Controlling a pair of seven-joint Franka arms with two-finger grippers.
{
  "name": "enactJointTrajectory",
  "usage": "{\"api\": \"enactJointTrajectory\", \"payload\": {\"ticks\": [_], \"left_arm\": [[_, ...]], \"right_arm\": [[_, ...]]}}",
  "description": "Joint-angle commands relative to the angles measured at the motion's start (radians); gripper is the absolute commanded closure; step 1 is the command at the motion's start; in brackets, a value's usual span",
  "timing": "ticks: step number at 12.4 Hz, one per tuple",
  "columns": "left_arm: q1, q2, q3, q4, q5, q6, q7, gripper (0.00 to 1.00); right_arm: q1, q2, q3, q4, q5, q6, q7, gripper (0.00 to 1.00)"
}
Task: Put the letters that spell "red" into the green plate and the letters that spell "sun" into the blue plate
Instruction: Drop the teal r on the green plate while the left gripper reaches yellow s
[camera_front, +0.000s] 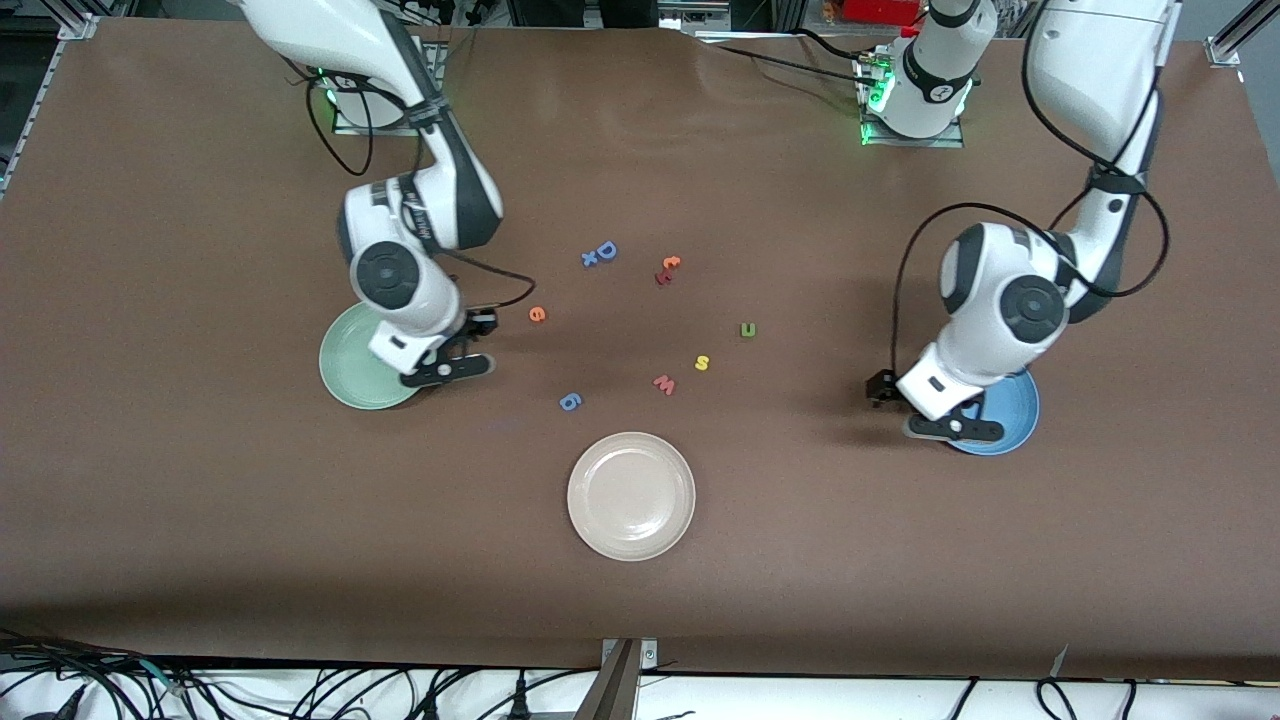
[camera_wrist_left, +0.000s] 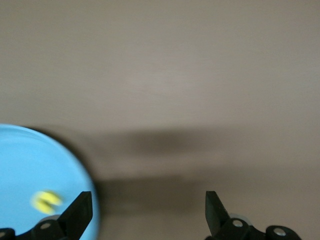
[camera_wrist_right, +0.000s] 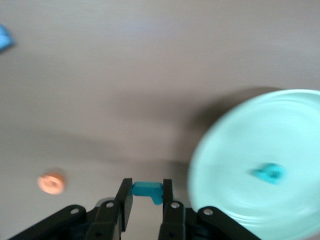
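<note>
The right gripper (camera_wrist_right: 144, 200) is closed on a small teal letter (camera_wrist_right: 148, 190) and hangs just off the rim of the green plate (camera_front: 345, 375), on the side toward the orange "e" (camera_front: 537, 314). One teal letter (camera_wrist_right: 270, 173) already lies inside the green plate, as the right wrist view shows; which of "r" and "d" it is cannot be told. So "red" looks about one third done, with a second letter in hand and close to delivery. The orange "e" is on the tabletop near the green plate, toward the left arm's end of it, not yet collected.

The left gripper (camera_wrist_left: 149, 212) is spread wide with nothing between its fingers, over the rim of the blue plate (camera_front: 1010, 425). A small yellow letter (camera_wrist_left: 46, 201) rests in the blue plate, too blurred to read. A yellow "s" (camera_front: 702, 362) and a green "n" (camera_front: 748, 329) are out on the tabletop, well apart from the blue plate, toward the green plate's end. That suggests "sun" also stands at one of three.

In my judgement roughly a third of the whole job is finished. A white plate (camera_front: 631, 495), a blue "D" (camera_front: 605, 250), a pink "w" (camera_front: 664, 384) and a blue "g" (camera_front: 570, 402) take no part.
</note>
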Motion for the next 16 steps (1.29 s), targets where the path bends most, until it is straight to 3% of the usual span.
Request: {"api": "enactJointTrajectory", "payload": {"ticks": [1, 7, 12, 13, 14, 16], "left_arm": [[-0.040, -0.015, -0.051, 0.001, -0.016, -0.016, -0.162, 0.01], [-0.086, 0.004, -0.169, 0.015, -0.005, -0.015, -0.328, 0.01], [-0.153, 0.065, -0.178, 0.063, 0.018, -0.001, -0.423, 0.02], [-0.167, 0.086, -0.178, 0.072, 0.030, 0.001, -0.429, 0.02], [-0.179, 0.119, -0.177, 0.102, 0.050, 0.001, -0.440, 0.02], [-0.195, 0.171, -0.174, 0.159, 0.085, 0.001, -0.470, 0.03]], "right_arm": [[-0.004, 0.001, -0.075, -0.019, 0.009, -0.015, -0.124, 0.87], [-0.056, 0.073, -0.074, -0.039, 0.023, 0.003, -0.161, 0.86], [-0.056, 0.113, -0.060, -0.044, 0.034, -0.008, -0.160, 0.83], [-0.056, 0.122, -0.049, -0.044, 0.066, -0.011, -0.154, 0.58], [-0.056, 0.122, -0.049, -0.042, 0.070, -0.012, -0.149, 0.07], [-0.055, 0.108, -0.051, -0.025, 0.072, -0.049, -0.146, 0.02]]}}
